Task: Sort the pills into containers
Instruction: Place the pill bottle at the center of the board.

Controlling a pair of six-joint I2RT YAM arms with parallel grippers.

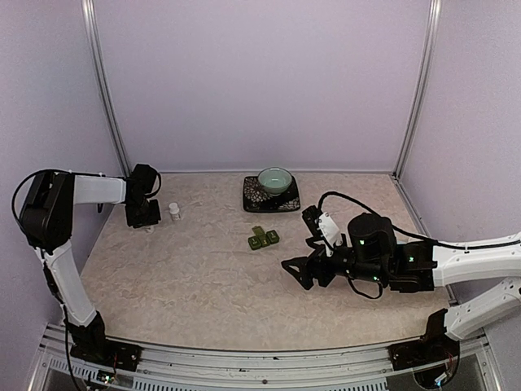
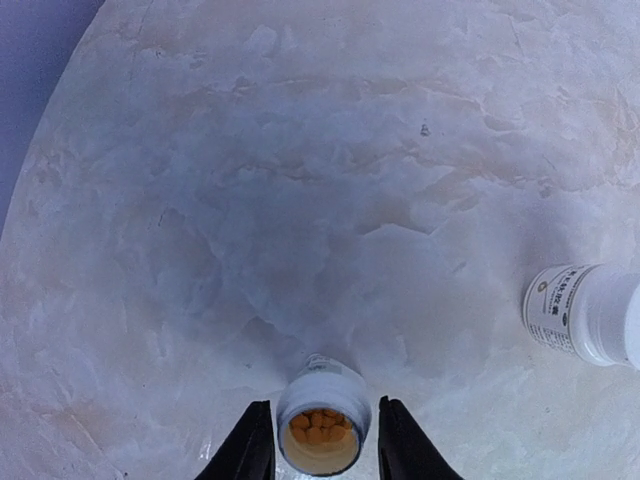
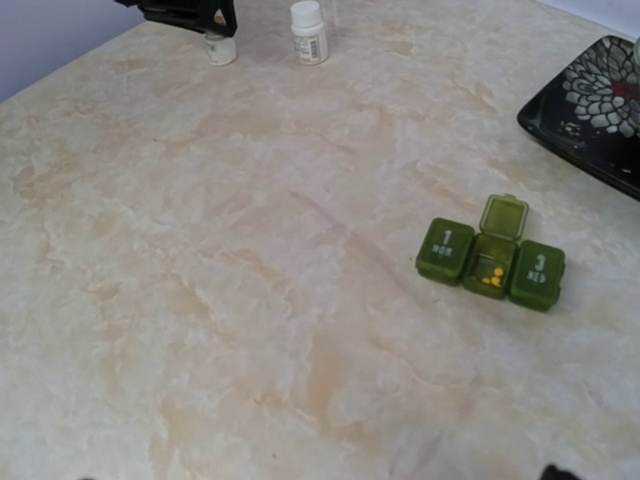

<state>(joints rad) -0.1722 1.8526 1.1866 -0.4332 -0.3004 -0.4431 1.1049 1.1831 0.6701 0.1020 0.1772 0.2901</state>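
Observation:
The containers (image 1: 263,239) are a dark green strip of three on the table's middle. In the right wrist view the containers (image 3: 490,255) have the middle lid up, with a few yellow pills (image 3: 490,279) inside; the outer two are closed. My left gripper (image 1: 145,217) hangs at the back left over a small open white bottle (image 2: 322,425) full of orange pills. Its fingers flank the bottle with a thin gap on each side, so the left gripper (image 2: 323,403) is open. My right gripper (image 1: 297,273) stands open and empty, near right of the containers.
A second, capped white bottle (image 1: 174,211) stands just right of the left gripper, also seen as the capped bottle (image 2: 585,312). A teal bowl (image 1: 275,179) sits on a black patterned plate (image 1: 281,204) at the back centre. Lilac walls close the table in.

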